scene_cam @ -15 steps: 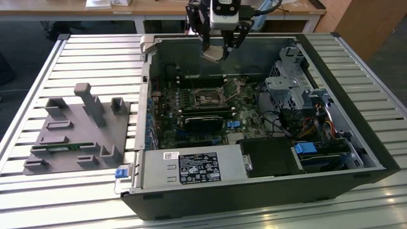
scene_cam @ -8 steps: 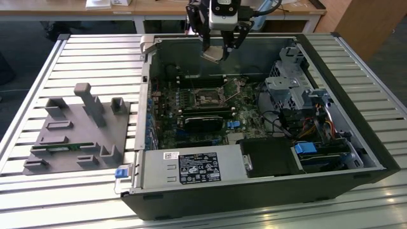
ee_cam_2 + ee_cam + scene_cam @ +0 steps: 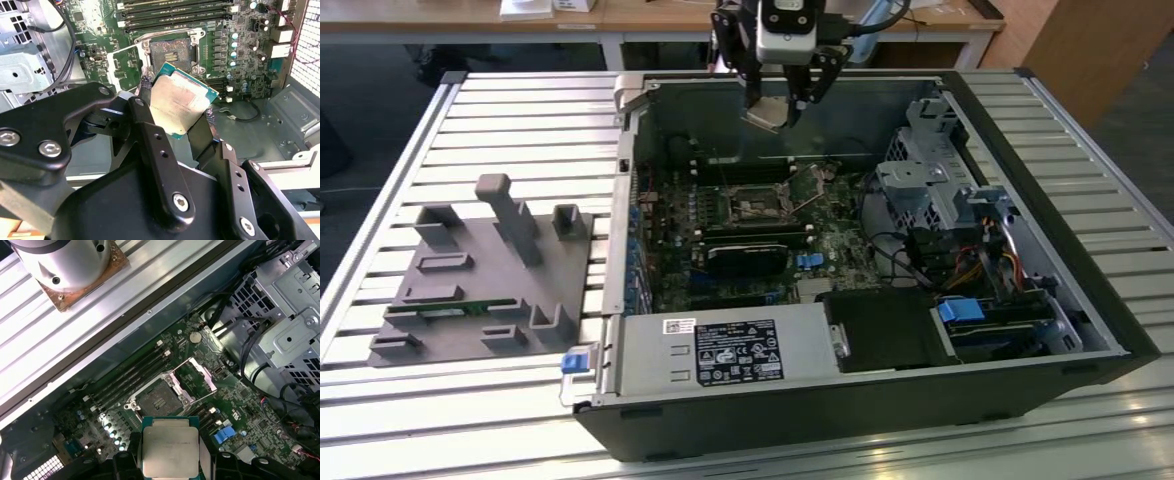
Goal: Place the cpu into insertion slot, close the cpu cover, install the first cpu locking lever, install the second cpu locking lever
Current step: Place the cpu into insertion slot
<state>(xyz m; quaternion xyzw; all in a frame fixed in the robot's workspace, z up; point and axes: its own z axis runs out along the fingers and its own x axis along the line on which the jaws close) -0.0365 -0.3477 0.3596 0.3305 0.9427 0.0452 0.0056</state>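
Slatted table (image 3: 520, 110) carries open computer case (image 3: 881, 420), centre-right of exterior view. Green circuit board (image 3: 834, 215) lies on case floor. Insertion slot (image 3: 754, 208) sits mid-frame in exterior view, bare, nothing seated. Cpu cover (image 3: 204, 371) stands open beside slot in first wrist view. Pincer (image 3: 777, 110) at upper centre of exterior view, near case's far wall, clamped on cpu (image 3: 767, 117) by two opposite edges. Chip tilted, clear of board. Slot lies almost straight below pincer in exterior frame, well apart.

The exterior view is looking down from well back, taking in the whole open computer case (image 3: 854, 420). Both wrist views are hanging close above, looking past the cpu (image 3: 167, 452) at the insertion slot (image 3: 157, 402), which all three are sharing.
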